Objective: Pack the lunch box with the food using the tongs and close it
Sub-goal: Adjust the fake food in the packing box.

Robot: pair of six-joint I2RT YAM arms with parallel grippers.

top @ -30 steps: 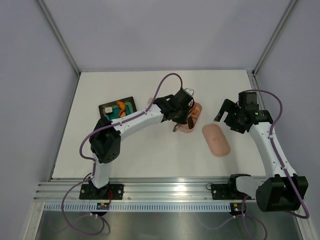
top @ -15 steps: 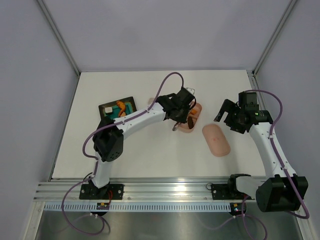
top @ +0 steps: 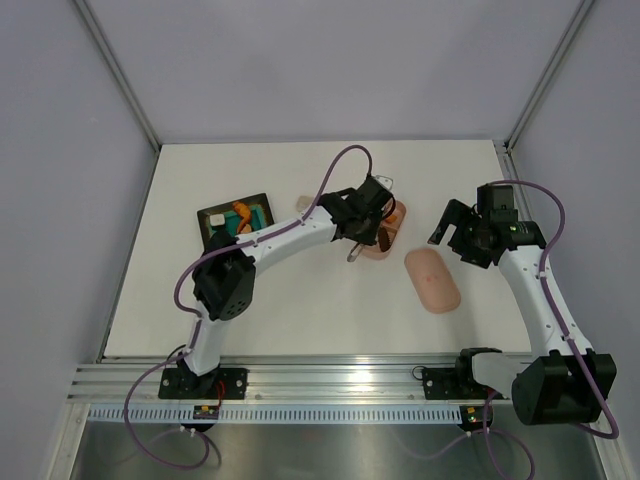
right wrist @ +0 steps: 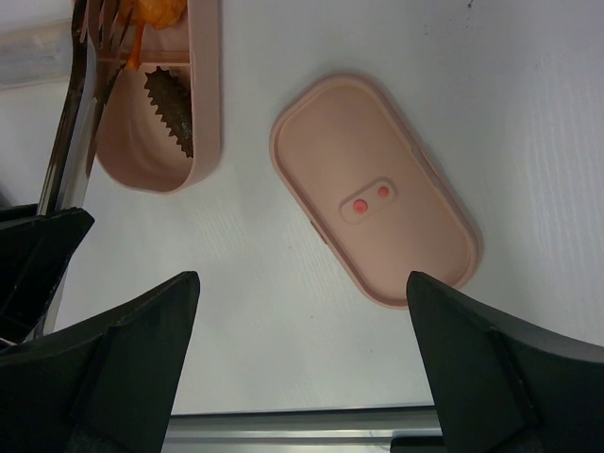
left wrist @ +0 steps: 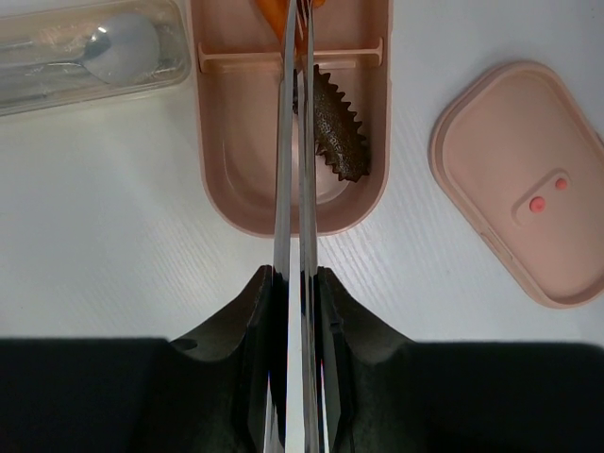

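1. Tongs run straight up the middle of the left wrist view. The left gripper pinches them between its fingers, jaws narrow, and the two silvery arms are squeezed almost together.
   - Their tips reach over the open lunch box, past its divider, to orange food at the frame's top edge. Whether the tips actually grip it is cut off.
   - A dark brown piece with a serrated edge lies in the nearer compartment, just right of the tongs.
   - The lid lies flat on the table right of the box, apart from it, with two red dots showing.
   - A clear case holding a spoon lies left of the box.
2. Right wrist view: the right gripper has its jaws wide, with nothing between them.
   - The lid lies beyond the fingertips, roughly centred between them, untouched.
   - The lunch box is off to the left with the tongs slanting over it.
3. Top view: the left gripper hangs over the lunch box near the table's centre.
   - The lid is just to the box's right.
   - The right gripper hovers behind the lid.
   - A tray sits well to the left.
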